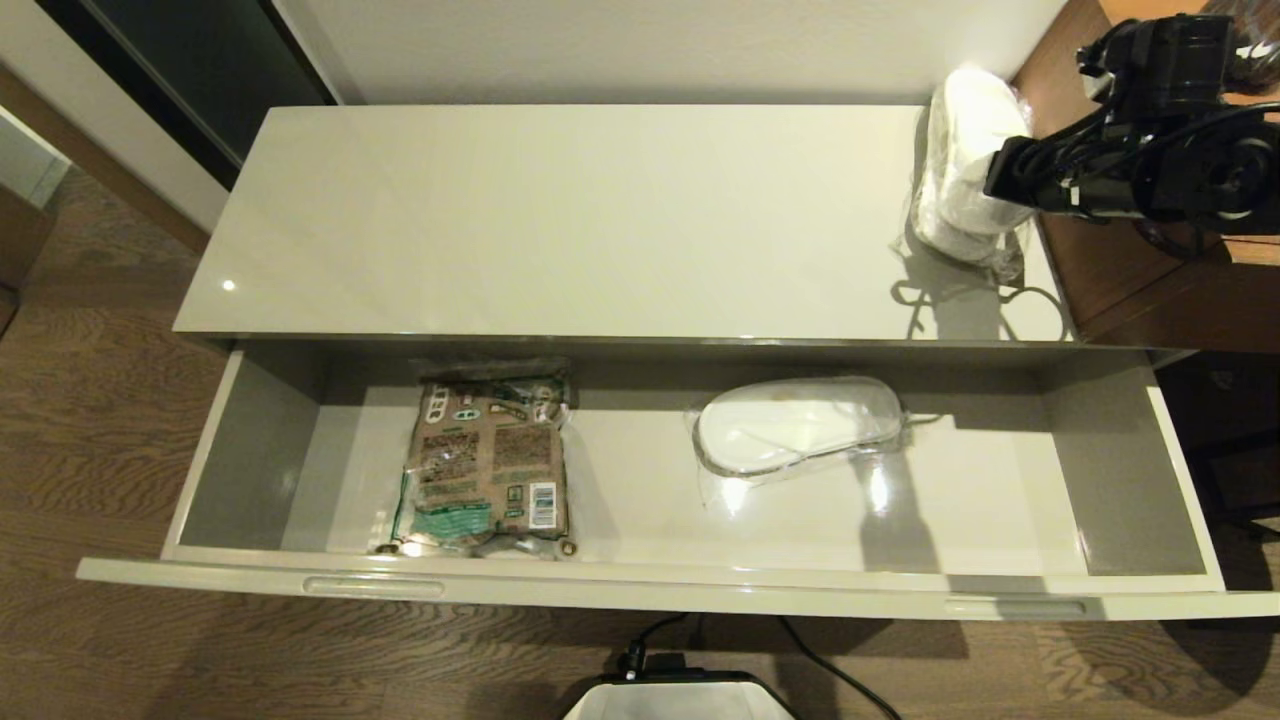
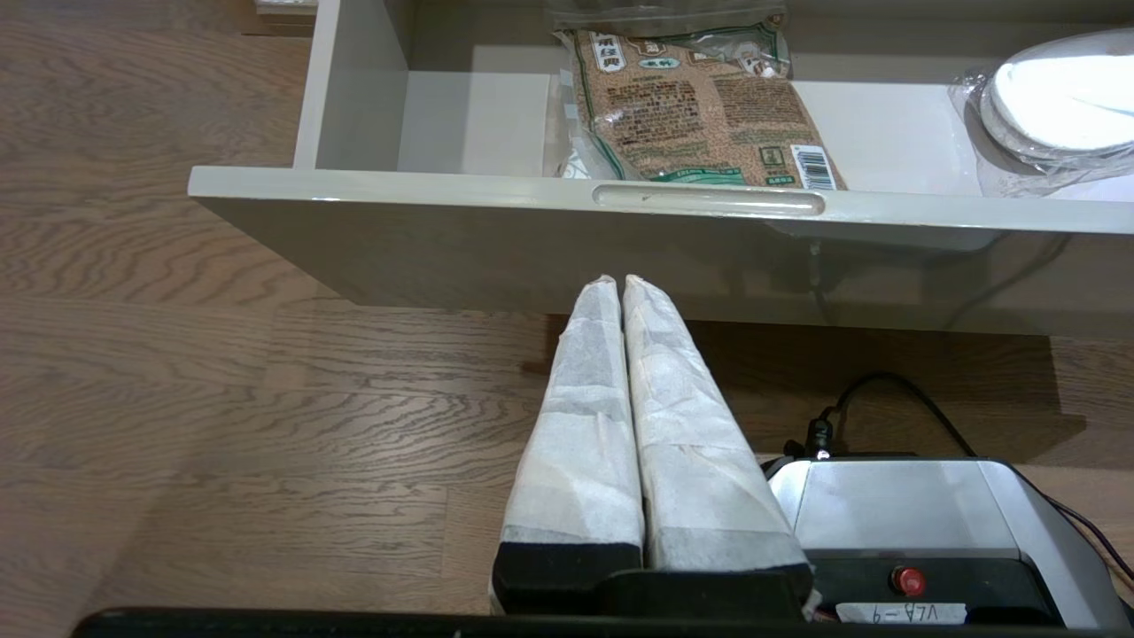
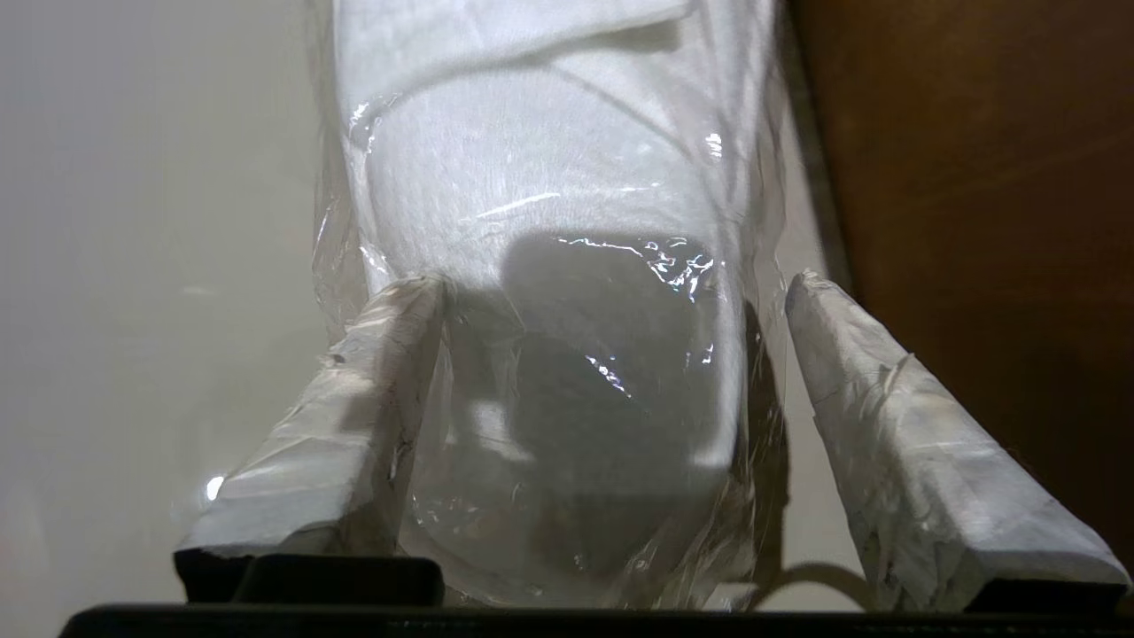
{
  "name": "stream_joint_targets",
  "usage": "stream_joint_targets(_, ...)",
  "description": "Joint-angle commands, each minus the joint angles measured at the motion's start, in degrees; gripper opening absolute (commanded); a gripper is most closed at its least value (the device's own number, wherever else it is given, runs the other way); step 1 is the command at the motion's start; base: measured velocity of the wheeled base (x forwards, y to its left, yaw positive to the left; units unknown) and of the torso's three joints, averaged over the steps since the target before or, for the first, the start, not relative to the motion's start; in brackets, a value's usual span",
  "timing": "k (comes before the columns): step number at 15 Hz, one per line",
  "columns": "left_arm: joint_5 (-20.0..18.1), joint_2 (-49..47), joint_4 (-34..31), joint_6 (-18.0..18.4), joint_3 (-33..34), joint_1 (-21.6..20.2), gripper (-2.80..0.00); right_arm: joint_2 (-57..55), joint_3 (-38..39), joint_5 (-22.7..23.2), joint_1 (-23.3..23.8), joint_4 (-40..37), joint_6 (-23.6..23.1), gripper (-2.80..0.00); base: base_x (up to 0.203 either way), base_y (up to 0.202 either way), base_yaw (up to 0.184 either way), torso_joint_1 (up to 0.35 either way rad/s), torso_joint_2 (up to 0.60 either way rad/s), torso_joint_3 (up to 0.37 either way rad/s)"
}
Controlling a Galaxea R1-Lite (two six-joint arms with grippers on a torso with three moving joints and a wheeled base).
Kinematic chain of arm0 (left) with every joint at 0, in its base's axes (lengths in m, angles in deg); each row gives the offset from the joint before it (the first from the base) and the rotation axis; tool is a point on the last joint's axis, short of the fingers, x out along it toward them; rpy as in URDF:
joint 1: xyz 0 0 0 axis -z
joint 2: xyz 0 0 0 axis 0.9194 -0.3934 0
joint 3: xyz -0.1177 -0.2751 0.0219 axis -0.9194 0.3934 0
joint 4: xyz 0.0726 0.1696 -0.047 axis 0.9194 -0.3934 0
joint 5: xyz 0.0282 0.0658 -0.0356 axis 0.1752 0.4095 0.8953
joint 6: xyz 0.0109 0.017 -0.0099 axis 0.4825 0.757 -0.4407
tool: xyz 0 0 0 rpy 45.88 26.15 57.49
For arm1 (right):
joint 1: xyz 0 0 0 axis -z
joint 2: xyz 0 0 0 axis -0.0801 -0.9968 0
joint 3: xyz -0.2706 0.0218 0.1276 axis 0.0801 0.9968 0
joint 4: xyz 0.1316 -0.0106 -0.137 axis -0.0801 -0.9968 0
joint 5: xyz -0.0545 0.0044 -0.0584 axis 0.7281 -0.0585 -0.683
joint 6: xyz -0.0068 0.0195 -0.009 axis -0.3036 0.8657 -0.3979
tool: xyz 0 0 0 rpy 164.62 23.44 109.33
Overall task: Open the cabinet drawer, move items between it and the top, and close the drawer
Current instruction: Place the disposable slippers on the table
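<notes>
The cabinet drawer [image 1: 640,585] [image 2: 443,190] stands pulled fully out. Inside it lie the brown-and-green pouch [image 1: 487,465] [image 2: 700,115] on the left and a wrapped pair of white slippers [image 1: 795,425] [image 2: 1063,93] on the right. A second wrapped pair of slippers [image 1: 965,160] [image 3: 549,159] rests on the top [image 1: 560,220] [image 3: 133,266] at its far right end. My right gripper [image 1: 1010,170] [image 3: 613,285] is open and straddles that pair; one finger touches the wrap. My left gripper [image 2: 620,282] is shut and empty, low before the drawer front. The tissue pack is out of view.
The brown wooden desk [image 1: 1120,270] [image 3: 974,177] adjoins the cabinet's right end, close beside my right gripper. My own base [image 1: 680,700] [image 2: 886,505] and a black cable sit on the wood floor below the drawer front. A wall runs behind the cabinet.
</notes>
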Motion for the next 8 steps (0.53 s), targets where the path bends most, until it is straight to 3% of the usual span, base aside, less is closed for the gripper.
stream_joint_targets(1, 0.00, 0.01, 0.03, 0.02, 0.00, -0.04, -2.80, 4.13, 1.31, 0.08, -0.28, -3.12, 0.04, 0.00, 0.000, 0.000, 0.000, 0.000, 0.00, 0.000)
stream_joint_targets(8, 0.00, 0.01, 0.03, 0.02, 0.00, -0.04, -2.80, 16.69, 1.30, 0.57, -1.46, -16.84, 0.29, 0.00, 0.000, 0.000, 0.000, 0.000, 0.00, 0.000)
